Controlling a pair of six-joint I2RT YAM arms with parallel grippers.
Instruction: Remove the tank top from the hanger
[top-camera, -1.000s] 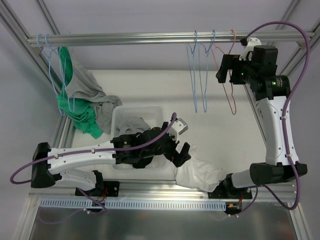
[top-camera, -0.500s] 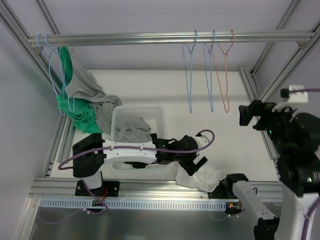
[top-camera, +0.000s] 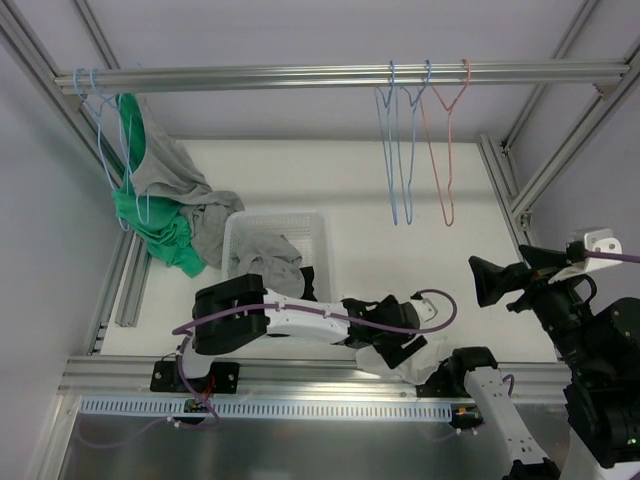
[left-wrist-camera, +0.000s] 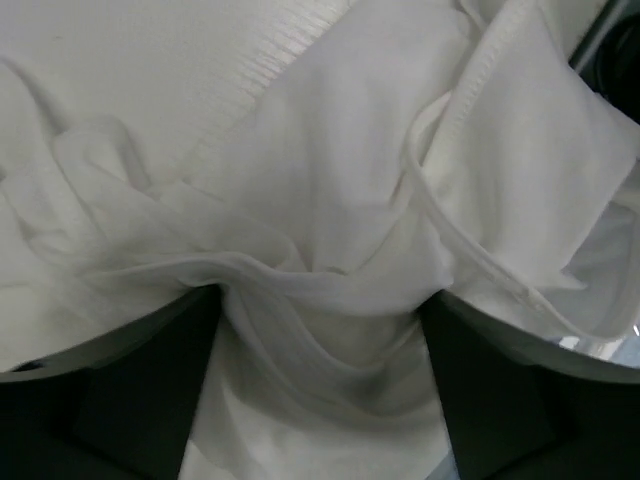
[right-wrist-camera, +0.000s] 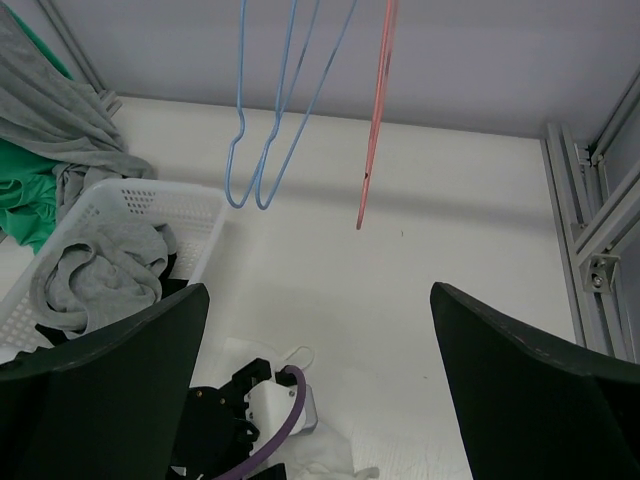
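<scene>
The white tank top (top-camera: 387, 363) lies crumpled on the table by the near edge, off any hanger. It fills the left wrist view (left-wrist-camera: 330, 180). My left gripper (top-camera: 404, 346) is down on it, jaws apart, with a fold of cloth bunched between the fingers (left-wrist-camera: 320, 320). A bare pink hanger (top-camera: 444, 150) and two bare blue hangers (top-camera: 400, 150) hang on the rail (top-camera: 300, 76); the right wrist view shows the pink one (right-wrist-camera: 376, 120) too. My right gripper (top-camera: 507, 273) is open and empty, well below and to the right of the hangers (right-wrist-camera: 320, 300).
A white basket (top-camera: 275, 217) holding grey clothes stands left of centre; it also shows in the right wrist view (right-wrist-camera: 190, 200). Green and grey garments (top-camera: 160, 200) hang from blue hangers at the rail's left end. Metal frame posts (top-camera: 520, 180) run along the right side.
My right gripper has left the pink hanger at the rail and dropped back to the right. My left arm has come down onto the tank top.
</scene>
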